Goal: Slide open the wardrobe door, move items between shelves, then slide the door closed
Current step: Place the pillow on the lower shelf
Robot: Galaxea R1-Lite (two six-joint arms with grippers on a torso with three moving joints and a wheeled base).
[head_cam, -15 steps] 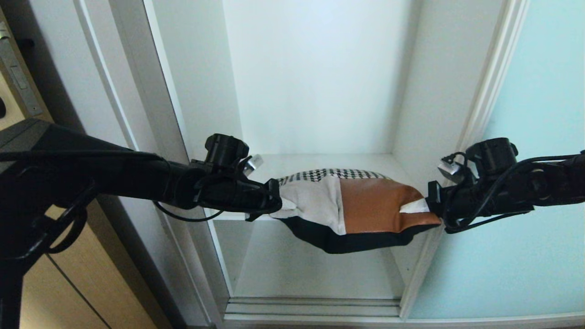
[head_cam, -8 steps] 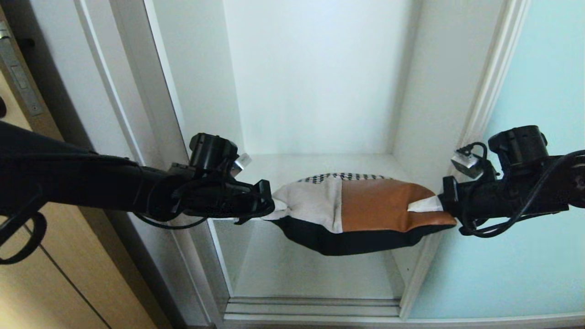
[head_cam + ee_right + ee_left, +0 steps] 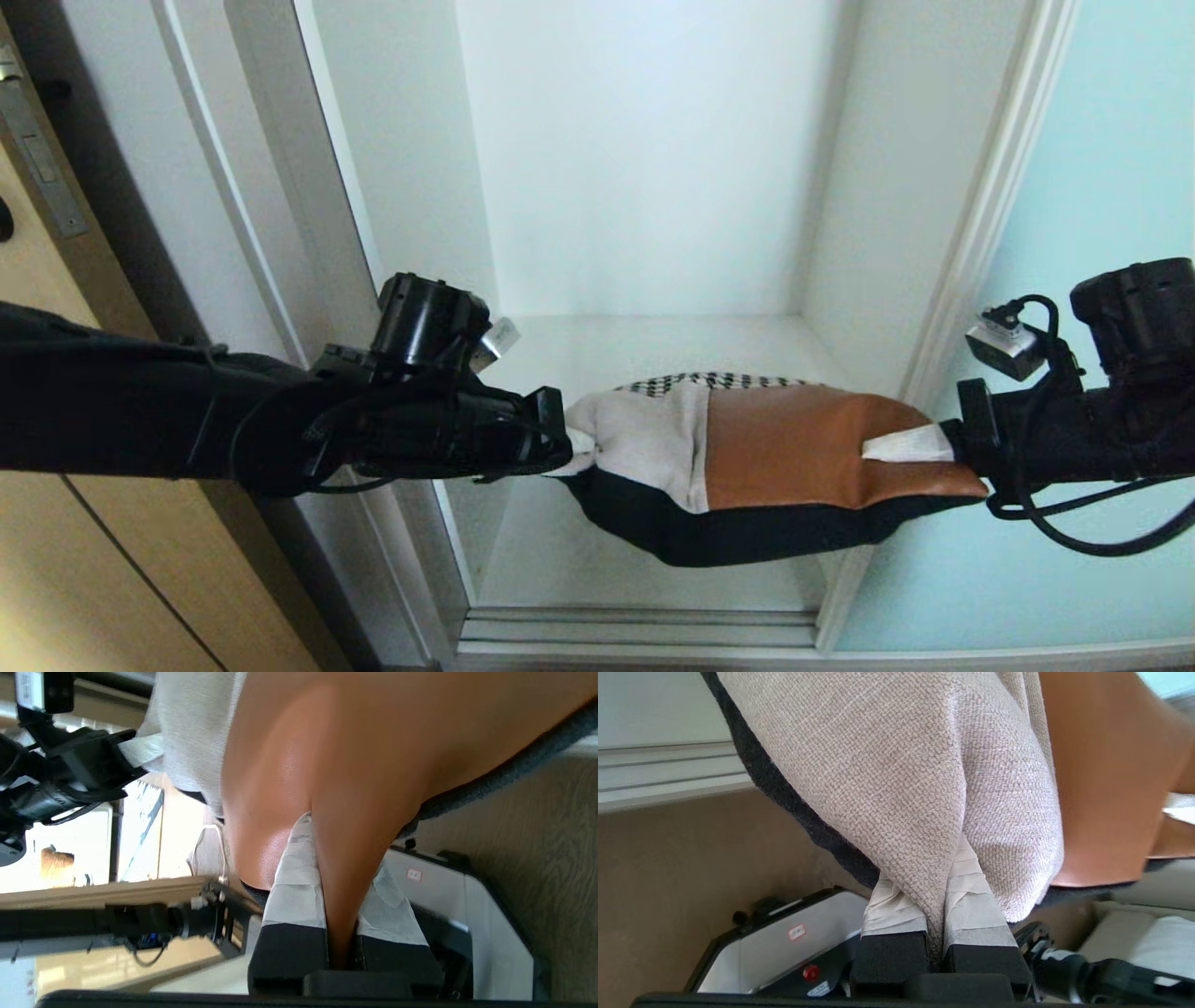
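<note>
- Head view: the patchwork cushion [image 3: 747,457] hangs stretched between two black arms in front of the open white wardrobe, clear of the shelf [image 3: 653,345] behind it and of the lower compartment beneath it; cream panel to the robot's left, rust-orange panel to its right, a strip of houndstooth along the top, dark back sagging below
- the left gripper [image 3: 571,439] is clamped on the cream corner of the cushion; in the left wrist view its taped fingers [image 3: 892,905] pinch a fold of woven cream fabric between them
- the right gripper [image 3: 934,446] is clenched on the rust-orange corner; in the right wrist view a ridge of orange material is squeezed between its white-taped fingers [image 3: 299,891]
- the sliding wardrobe door [image 3: 1102,280], frosted pale aqua glass, stands pushed to the robot's right, leaving the compartment open
- a tan wooden door [image 3: 37,261] with a metal latch plate shows at far left
</note>
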